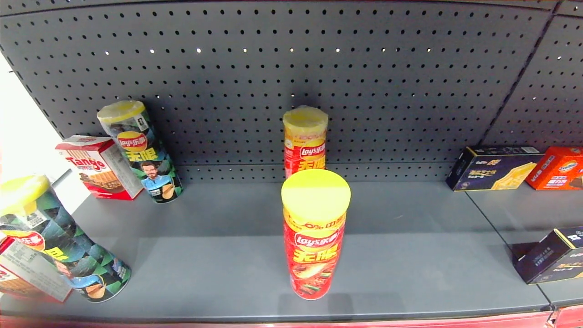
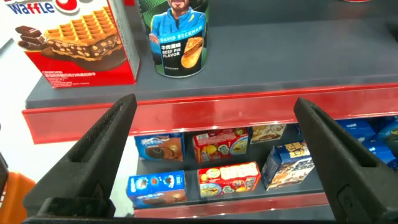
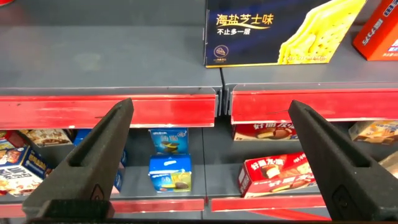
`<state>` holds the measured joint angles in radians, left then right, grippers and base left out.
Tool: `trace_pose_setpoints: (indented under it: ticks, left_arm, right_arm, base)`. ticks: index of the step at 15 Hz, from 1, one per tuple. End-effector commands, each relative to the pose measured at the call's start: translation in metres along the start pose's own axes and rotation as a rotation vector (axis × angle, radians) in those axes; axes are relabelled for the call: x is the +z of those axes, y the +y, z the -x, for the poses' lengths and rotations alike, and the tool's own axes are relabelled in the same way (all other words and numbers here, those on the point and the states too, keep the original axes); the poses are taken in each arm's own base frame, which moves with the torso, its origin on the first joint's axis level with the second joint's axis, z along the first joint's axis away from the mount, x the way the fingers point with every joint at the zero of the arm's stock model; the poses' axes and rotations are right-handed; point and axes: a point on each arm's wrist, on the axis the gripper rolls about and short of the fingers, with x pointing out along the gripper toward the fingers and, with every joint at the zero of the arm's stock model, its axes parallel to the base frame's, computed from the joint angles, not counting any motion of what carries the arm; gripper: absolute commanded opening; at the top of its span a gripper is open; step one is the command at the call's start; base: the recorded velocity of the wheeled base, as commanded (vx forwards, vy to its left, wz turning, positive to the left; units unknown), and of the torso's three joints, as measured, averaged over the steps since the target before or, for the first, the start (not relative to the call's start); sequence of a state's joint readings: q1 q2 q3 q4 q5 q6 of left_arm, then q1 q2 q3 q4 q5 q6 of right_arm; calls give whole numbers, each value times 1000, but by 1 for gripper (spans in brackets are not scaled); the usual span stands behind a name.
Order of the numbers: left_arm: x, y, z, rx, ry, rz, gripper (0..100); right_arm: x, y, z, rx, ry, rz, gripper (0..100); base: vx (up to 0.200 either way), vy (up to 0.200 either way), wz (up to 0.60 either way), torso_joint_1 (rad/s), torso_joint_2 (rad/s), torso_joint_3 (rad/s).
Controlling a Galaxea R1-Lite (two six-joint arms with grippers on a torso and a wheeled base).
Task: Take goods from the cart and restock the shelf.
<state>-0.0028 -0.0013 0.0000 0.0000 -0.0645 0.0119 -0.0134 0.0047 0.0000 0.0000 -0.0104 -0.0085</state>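
Two red chips cans with yellow lids stand on the grey shelf (image 1: 410, 255), one near the front (image 1: 314, 237) and one behind it (image 1: 305, 141) against the pegboard. My left gripper (image 2: 214, 155) is open and empty, held in front of the shelf's red front edge (image 2: 205, 109), below a dark chips can (image 2: 180, 37) and a wafer box (image 2: 74, 40). My right gripper (image 3: 211, 155) is also open and empty, facing the red edge (image 3: 155, 106) below a dark-blue biscuit box (image 3: 280, 31).
At the shelf's left stand two dark chips cans (image 1: 141, 152) (image 1: 59, 241) and wafer boxes (image 1: 98, 166). Dark-blue boxes (image 1: 494, 168) (image 1: 551, 255) and an orange box (image 1: 558, 166) sit on the right section. A lower shelf holds several small snack boxes (image 2: 227, 180) (image 3: 168, 174).
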Motion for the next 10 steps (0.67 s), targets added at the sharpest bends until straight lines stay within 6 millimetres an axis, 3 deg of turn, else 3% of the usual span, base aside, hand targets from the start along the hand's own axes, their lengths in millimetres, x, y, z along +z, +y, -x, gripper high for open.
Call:
trace_pose_setpoints:
  ticks: [1,10]
  left_arm:
    - [0,0,0,0,1,0,100]
    - [0,0,0,0,1,0,100]
  right_arm:
    - [0,0,0,-1,1,1,100]
    - [0,0,0,-2,1,2,100]
  base:
    - [0,0,0,0,0,0]
    - [0,0,0,0,0,0]
